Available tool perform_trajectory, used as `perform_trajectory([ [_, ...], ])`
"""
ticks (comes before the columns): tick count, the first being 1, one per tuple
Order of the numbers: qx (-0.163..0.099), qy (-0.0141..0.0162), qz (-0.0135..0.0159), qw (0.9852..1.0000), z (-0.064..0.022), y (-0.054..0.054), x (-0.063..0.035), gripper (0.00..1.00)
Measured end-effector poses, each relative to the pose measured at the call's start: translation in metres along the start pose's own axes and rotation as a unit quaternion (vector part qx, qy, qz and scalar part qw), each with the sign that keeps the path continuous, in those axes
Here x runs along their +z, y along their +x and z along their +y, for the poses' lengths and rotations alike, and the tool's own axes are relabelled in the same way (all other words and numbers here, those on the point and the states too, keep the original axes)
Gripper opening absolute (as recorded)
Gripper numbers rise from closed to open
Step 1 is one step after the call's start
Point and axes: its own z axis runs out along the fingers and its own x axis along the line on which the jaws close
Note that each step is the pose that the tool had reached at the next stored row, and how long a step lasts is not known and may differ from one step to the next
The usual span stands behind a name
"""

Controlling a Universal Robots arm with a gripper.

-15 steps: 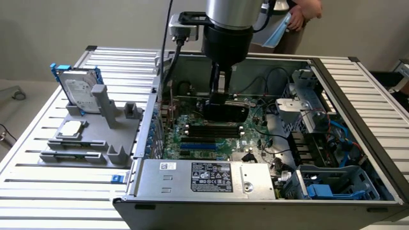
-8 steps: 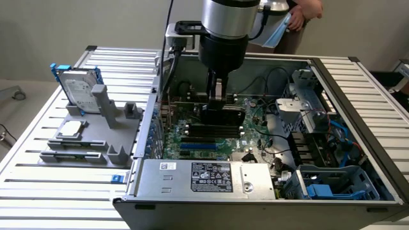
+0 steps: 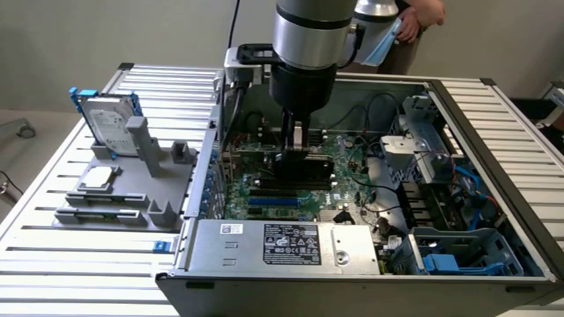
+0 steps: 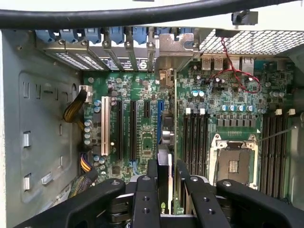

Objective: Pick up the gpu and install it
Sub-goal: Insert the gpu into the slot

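on the slatted desk (image 3: 79, 264) an open computer case (image 3: 352, 297) was seen lying, with its green motherboard (image 3: 273, 198) exposed. the gpu (image 3: 307, 175) was held upright on edge, low over the motherboard by the long slots; whether it was seated could not be told. the tool (image 3: 298, 153) was clamped on the gpu's top edge, one finger on each face.

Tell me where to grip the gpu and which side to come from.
Grip the gpu at the middle of its upper long edge, coming straight down from above and pinching its two flat faces. It stands on edge, thin and upright over the motherboard slots, leaving that upper edge open to reach. The claw holds it just so.
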Motion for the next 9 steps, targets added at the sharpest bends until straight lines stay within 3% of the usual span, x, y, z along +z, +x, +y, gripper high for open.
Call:
perform_trajectory([
  [9,-0.001,0.0012,-0.0009,1.0000,0.0061,0.002,0.0166,0.27],
])
